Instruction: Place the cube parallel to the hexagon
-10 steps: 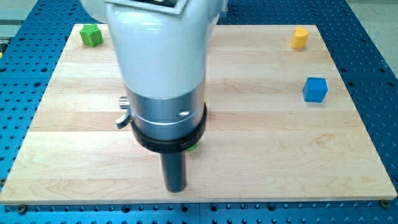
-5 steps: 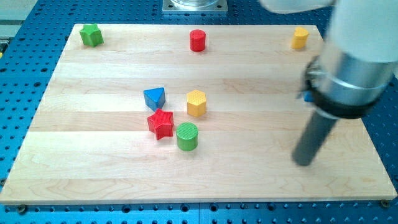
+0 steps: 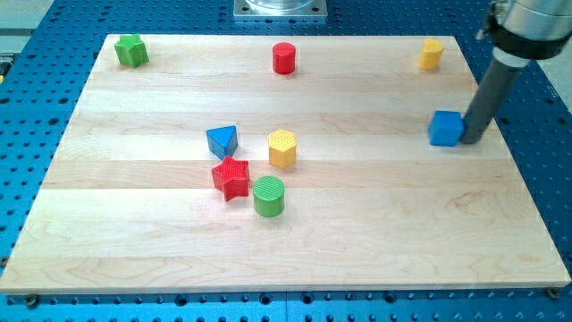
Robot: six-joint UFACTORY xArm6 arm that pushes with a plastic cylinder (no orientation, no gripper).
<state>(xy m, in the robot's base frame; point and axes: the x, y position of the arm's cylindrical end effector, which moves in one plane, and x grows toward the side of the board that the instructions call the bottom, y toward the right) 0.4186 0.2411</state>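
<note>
The blue cube [image 3: 444, 128] sits near the board's right edge. My tip [image 3: 471, 139] is right against the cube's right side, touching or nearly so. The yellow hexagon [image 3: 282, 148] lies near the board's middle, well to the left of the cube. The rod rises from the tip to the view's top right.
A blue triangle [image 3: 222, 140], a red star [image 3: 231, 177] and a green cylinder [image 3: 268, 196] cluster next to the hexagon. A green star [image 3: 131, 50] lies at the top left, a red cylinder [image 3: 284, 57] at the top middle, a yellow block [image 3: 433, 54] at the top right.
The arm swept from the board's middle to the right, then moved up. The tip now stands at the blue cube's right side. The cube has shifted slightly left.
</note>
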